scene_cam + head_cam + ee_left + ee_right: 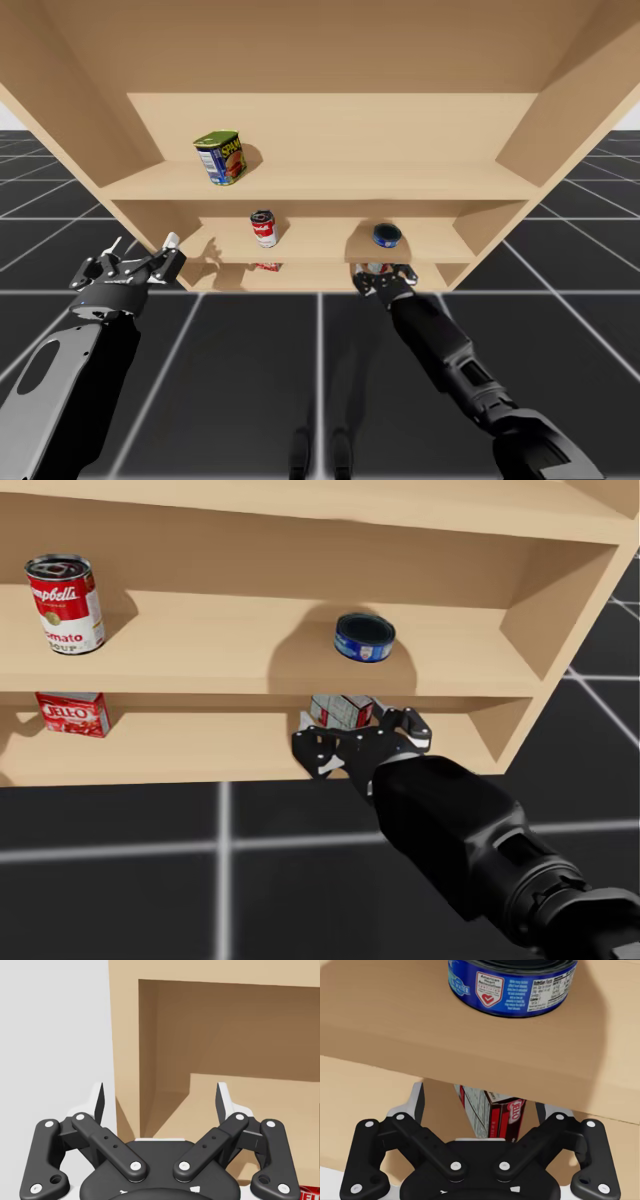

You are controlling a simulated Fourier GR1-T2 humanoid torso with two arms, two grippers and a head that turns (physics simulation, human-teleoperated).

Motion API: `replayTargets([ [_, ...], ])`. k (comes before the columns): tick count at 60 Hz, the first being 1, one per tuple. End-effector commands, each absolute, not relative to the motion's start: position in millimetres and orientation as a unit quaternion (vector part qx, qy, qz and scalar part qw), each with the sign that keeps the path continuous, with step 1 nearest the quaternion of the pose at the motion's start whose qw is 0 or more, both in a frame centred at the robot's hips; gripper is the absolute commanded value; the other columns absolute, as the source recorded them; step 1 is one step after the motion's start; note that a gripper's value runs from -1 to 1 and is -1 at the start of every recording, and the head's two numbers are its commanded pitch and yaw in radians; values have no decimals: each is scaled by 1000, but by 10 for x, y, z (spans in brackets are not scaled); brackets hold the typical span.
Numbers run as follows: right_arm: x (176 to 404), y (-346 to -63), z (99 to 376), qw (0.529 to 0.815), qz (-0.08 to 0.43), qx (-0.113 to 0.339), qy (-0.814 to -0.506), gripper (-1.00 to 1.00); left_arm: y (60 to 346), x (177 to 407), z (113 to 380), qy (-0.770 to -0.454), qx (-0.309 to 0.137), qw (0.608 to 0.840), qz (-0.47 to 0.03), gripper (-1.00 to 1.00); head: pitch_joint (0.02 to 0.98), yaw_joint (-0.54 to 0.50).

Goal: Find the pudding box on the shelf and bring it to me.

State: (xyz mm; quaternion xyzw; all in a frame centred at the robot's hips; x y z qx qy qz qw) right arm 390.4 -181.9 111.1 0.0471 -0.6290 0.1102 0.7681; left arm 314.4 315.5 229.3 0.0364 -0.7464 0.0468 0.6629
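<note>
My left hand [140,265] hovers off the left end of the shelf [320,185], its fingers spread with nothing between them. On the top board stands a green-and-blue rectangular can [220,158]. One board down, a red-and-white can [65,603] stands upright, and a red box [73,713] sits on the lowest board beneath it. Further right, a flat blue can [364,637] rests on the middle board. Just under it, on the lowest board, is the pudding box [490,1112] (white and red faces). It lies between the spread fingers of my right hand [362,730], and neither finger touches it.
</note>
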Motion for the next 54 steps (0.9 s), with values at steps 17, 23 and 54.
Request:
replayTargets([
  [17,3945,-1922,1031,771,113,35,-625,1000,3154,3147,2288,-746,36,663,46,-1000,733,-199],
  [23,3840,-1940,1099,766,119,33,-630,1000,3150,3150,2286,-746,36,663,46,-1000,730,-202],
  [54,2731,-2204,1456,743,138,44,-653,1000,3100,3166,2269,-746,35,664,40,-1000,738,-233],
])
